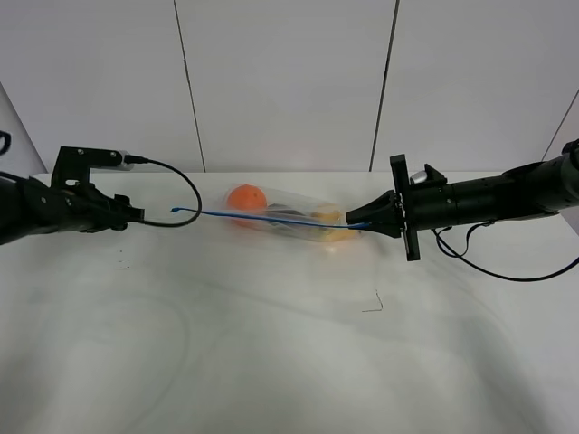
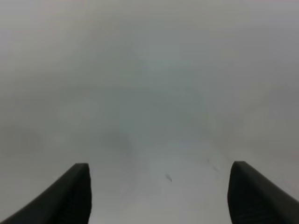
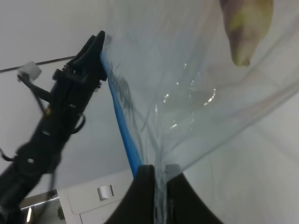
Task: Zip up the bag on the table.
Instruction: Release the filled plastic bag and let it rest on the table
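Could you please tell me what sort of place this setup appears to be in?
Probably a robotics lab test bench: a white table, plain panelled white walls behind it, and black robot arms, left and right, at a zip bag.

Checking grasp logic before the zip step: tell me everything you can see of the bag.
The bag is clear, crinkled plastic with a blue zipper strip drawn straight along one edge. It lies on the table between the arms. An orange and a yellow fruit show through. The right gripper pinches its strip end; the left gripper is open, clear of it. Whether the zip is closed cannot be told.
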You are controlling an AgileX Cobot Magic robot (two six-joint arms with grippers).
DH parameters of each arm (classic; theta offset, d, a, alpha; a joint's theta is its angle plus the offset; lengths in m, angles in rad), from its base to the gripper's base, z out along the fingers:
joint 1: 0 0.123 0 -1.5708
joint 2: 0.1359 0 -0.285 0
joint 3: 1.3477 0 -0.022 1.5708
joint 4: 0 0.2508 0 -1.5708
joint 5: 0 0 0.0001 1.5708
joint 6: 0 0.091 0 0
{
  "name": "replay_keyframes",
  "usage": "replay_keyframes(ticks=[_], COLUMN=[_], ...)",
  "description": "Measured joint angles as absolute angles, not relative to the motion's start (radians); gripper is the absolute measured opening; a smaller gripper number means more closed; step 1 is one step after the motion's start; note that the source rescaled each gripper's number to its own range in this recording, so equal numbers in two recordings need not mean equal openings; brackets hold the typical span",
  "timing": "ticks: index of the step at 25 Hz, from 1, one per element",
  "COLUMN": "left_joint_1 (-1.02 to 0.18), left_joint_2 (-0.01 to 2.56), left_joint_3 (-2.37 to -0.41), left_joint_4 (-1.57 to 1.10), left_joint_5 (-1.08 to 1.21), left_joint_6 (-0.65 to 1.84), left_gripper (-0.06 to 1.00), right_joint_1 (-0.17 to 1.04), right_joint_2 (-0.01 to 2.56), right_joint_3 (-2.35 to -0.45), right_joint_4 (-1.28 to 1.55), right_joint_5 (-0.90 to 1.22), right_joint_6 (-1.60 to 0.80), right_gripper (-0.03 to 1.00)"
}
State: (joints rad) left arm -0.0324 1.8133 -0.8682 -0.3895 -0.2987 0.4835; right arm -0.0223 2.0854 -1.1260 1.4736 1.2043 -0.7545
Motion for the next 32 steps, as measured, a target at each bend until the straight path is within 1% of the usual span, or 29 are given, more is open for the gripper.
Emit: replay_keyframes(ticks=[3, 6, 9, 14, 17, 20, 25, 29, 32], left_joint_1=[0.001, 0.010, 0.010, 0.010, 0.010, 0.010, 0.010, 0.010, 0.010], left_joint_2=[1.805, 1.803, 1.801, 1.801, 1.801, 1.801, 1.801, 1.801, 1.801], left_joint_3=[-0.955, -1.010, -1.022, -1.024, -1.027, -1.050, -1.149, -1.234, -1.280], left_joint_4=[-0.389, -0.386, -0.386, -0.382, -0.381, -0.337, -0.119, 0.015, 0.029], left_joint_5=[0.011, 0.186, 0.268, 0.360, 0.446, 0.555, 0.751, 0.893, 0.990], left_joint_6=[0.491, 0.498, 0.483, 0.425, 0.361, 0.228, 0.009, -0.058, -0.067], left_gripper=[0.87, 0.87, 0.88, 0.97, 1.00, 1.00, 1.00, 1.00, 1.00], right_joint_1=[-0.022, -0.022, -0.022, -0.022, -0.022, -0.022, -0.022, -0.022, -0.022], right_joint_2=[2.085, 2.085, 2.085, 2.085, 2.085, 2.085, 2.085, 2.085, 2.085], right_joint_3=[-1.126, -1.126, -1.126, -1.126, -1.126, -1.126, -1.126, -1.126, -1.126], right_joint_4=[1.474, 1.474, 1.474, 1.474, 1.474, 1.474, 1.474, 1.474, 1.474], right_joint_5=[1.204, 1.204, 1.204, 1.204, 1.204, 1.204, 1.204, 1.204, 1.204], right_joint_6=[-0.755, -0.755, -0.755, -0.755, -0.755, -0.755, -0.755, -0.755, -0.755], right_gripper=[0.00, 0.00, 0.00, 0.00, 0.00, 0.00, 0.00, 0.00, 0.00])
